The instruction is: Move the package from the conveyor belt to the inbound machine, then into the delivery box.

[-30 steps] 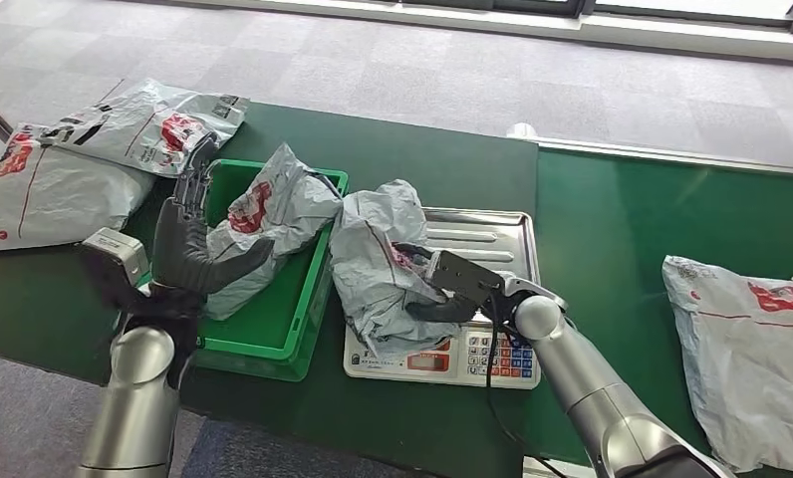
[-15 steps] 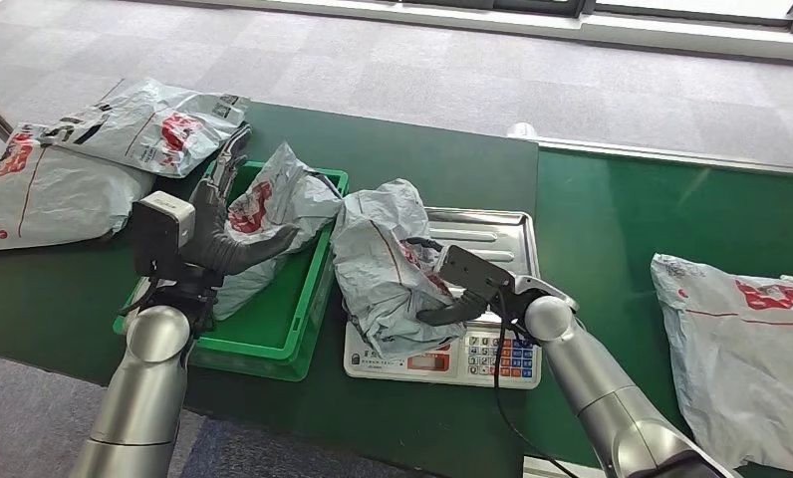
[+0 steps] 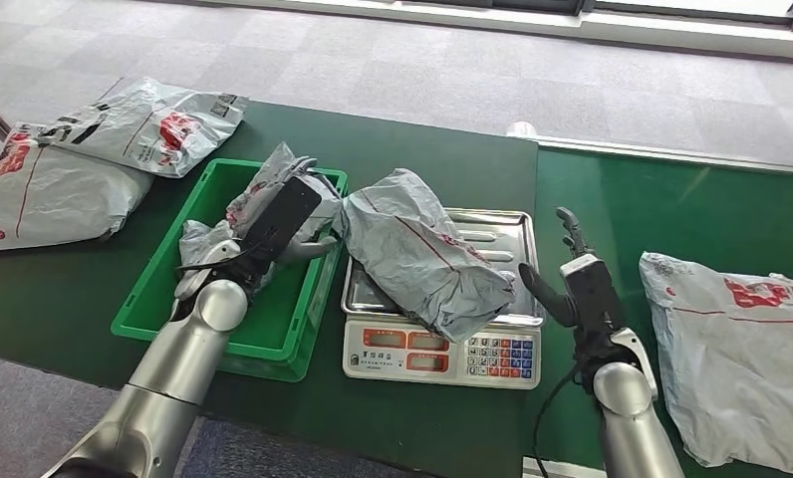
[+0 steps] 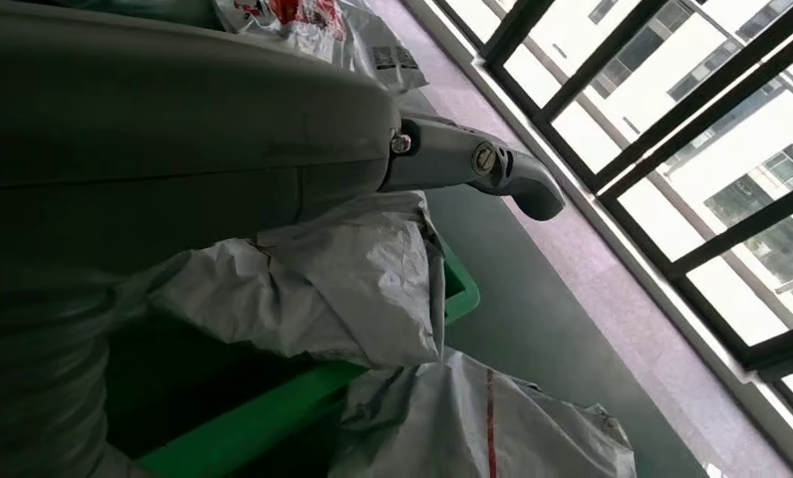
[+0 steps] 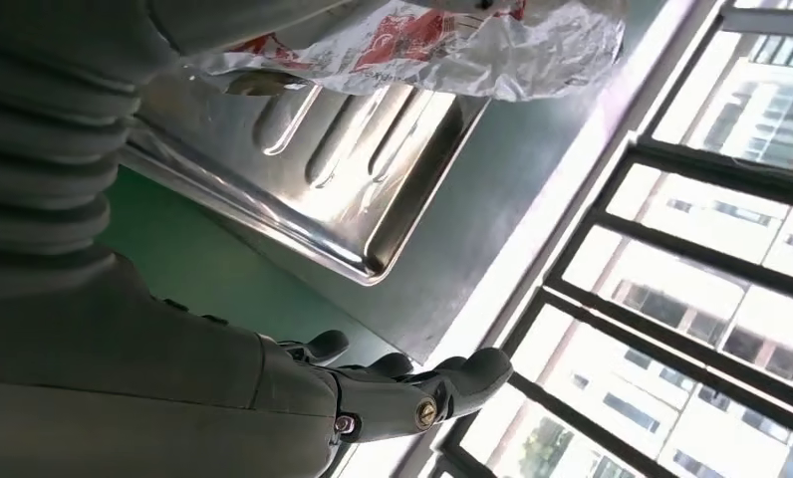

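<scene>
A crumpled grey package (image 3: 422,261) lies flat on the steel tray of the weighing scale (image 3: 442,354), the inbound machine. My right hand (image 3: 575,282) stands just right of the scale, fingers spread and pointing up, holding nothing and apart from the package. In the right wrist view its fingers (image 5: 412,393) hang beside the tray (image 5: 323,189). My left hand (image 3: 281,217) hovers over the green delivery box (image 3: 163,289), above another grey package (image 3: 273,184) lying inside it. The left wrist view has a finger (image 4: 492,169) stretched straight over that package (image 4: 323,289).
A third grey package (image 3: 741,349) lies on the green conveyor belt (image 3: 671,219) at the right. Two more packages (image 3: 133,124) (image 3: 54,189) sit on the table's far left. The table's front edge runs close below the box and scale.
My right hand let go of the package on the scale and drew back right; the package settled flat. My left hand swung over the box toward the scale. The conveyor package crept left.
</scene>
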Motion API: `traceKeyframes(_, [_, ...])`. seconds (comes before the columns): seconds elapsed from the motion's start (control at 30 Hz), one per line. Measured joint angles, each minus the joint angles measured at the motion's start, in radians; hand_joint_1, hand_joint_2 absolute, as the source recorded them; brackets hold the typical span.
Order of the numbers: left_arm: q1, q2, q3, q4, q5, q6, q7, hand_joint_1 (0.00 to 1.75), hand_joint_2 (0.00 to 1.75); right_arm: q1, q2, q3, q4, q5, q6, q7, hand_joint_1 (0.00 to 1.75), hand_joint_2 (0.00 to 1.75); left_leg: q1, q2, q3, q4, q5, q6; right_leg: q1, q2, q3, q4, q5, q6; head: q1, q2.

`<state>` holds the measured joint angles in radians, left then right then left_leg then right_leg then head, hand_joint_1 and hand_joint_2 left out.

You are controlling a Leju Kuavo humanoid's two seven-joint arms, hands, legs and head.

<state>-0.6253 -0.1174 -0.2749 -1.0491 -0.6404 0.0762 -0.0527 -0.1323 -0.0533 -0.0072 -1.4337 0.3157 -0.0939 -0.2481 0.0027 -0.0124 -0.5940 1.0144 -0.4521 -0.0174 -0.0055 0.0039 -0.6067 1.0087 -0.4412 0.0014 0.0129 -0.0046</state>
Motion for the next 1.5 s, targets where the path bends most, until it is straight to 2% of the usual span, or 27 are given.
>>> traceKeyframes(0.13, [-0.041, -0.023, -0.013, 0.074, -0.040, -0.043, 0.018, 0.00, 1.75, 0.068, 0.033, -0.057, -0.065, -0.064, -0.010, -0.042, 0.00, 0.00, 0.000, 0.000, -0.001, 0.000, 0.000, 0.000, 0.000, 0.000, 0.000, 0.000, 0.000, 0.000, 0.000, 0.000])
traceKeyframes(0.27, [-0.069, -0.050, -0.022, 0.121, -0.056, -0.062, 0.027, 0.00, 1.75, 0.096, 0.061, -0.085, -0.109, -0.079, -0.020, -0.064, 0.00, 1.75, 0.000, 0.001, 0.000, 0.000, 0.001, 0.000, 0.000, 0.001, 0.000, 0.000, 0.001, 0.000, 0.000, 0.000])
traceKeyframes(0.5, [-0.099, -0.079, -0.035, 0.181, -0.053, -0.096, 0.006, 0.00, 1.75, 0.129, 0.110, -0.101, -0.160, -0.082, -0.032, -0.088, 0.00, 1.75, 0.000, 0.002, 0.000, 0.000, 0.001, 0.000, 0.000, 0.001, 0.000, 0.000, 0.001, 0.000, 0.000, 0.000])
traceKeyframes(0.7, [-0.135, -0.140, -0.048, 0.251, -0.021, -0.103, -0.036, 0.00, 1.75, 0.136, 0.154, -0.119, -0.206, -0.128, -0.071, -0.153, 0.00, 1.75, 0.000, 0.001, -0.001, 0.000, 0.001, 0.000, 0.000, 0.001, 0.000, 0.000, 0.001, 0.000, 0.000, 0.000])
traceKeyframes(0.83, [-0.144, -0.167, -0.051, 0.275, -0.018, -0.098, -0.037, 0.00, 1.75, 0.137, 0.165, -0.124, -0.221, -0.132, -0.073, -0.155, 0.00, 1.75, 0.000, 0.002, -0.001, 0.000, 0.001, 0.000, -0.001, 0.001, 0.000, 0.000, 0.001, 0.000, 0.000, 0.000])
traceKeyframes(1.13, [-0.149, -0.195, -0.057, 0.305, -0.006, -0.090, -0.048, 0.00, 1.75, 0.137, 0.172, -0.127, -0.229, -0.144, -0.076, -0.158, 0.00, 1.75, 0.000, 0.002, 0.000, 0.000, 0.001, 0.000, 0.000, 0.001, 0.000, 0.000, 0.001, 0.000, 0.000, 0.000])
traceKeyframes(1.2, [-0.149, -0.213, -0.082, 0.312, 0.029, -0.074, -0.039, 0.00, 1.75, 0.135, 0.175, -0.127, -0.230, -0.156, -0.082, -0.165, 0.00, 1.75, 0.000, 0.001, -0.001, 0.000, 0.001, 0.000, 0.000, 0.001, 0.000, 0.000, 0.001, 0.000, 0.000, 0.000])
traceKeyframes(1.3, [-0.154, -0.237, -0.184, 0.329, 0.168, -0.029, 0.027, 0.00, 1.75, 0.126, 0.181, -0.127, -0.238, -0.172, -0.097, -0.172, 0.00, 1.75, -0.001, 0.001, -0.001, 0.000, 0.001, 0.000, -0.001, 0.000, 0.000, 0.000, 0.001, 0.000, 0.000, 0.000])
traceKeyframes(1.43, [-0.181, -0.249, -0.402, 0.386, 0.436, 0.033, 0.112, 1.75, 1.75, 0.104, 0.187, -0.127, -0.246, -0.193, -0.119, -0.171, 0.00, 1.75, -0.002, 0.001, -0.001, 0.000, 0.000, 0.001, -0.002, 0.001, 0.000, 0.000, 0.001, 0.001, 0.000, 0.000])
traceKeyframes(1.5, [-0.192, -0.251, -0.513, 0.427, 0.509, 0.029, 0.177, 1.75, 1.75, 0.094, 0.193, -0.127, -0.248, -0.205, -0.116, -0.171, 0.00, 1.75, -0.002, 0.001, -0.001, 0.000, 0.000, 0.001, -0.002, 0.001, 0.000, 0.000, 0.001, 0.001, 0.000, 0.000])
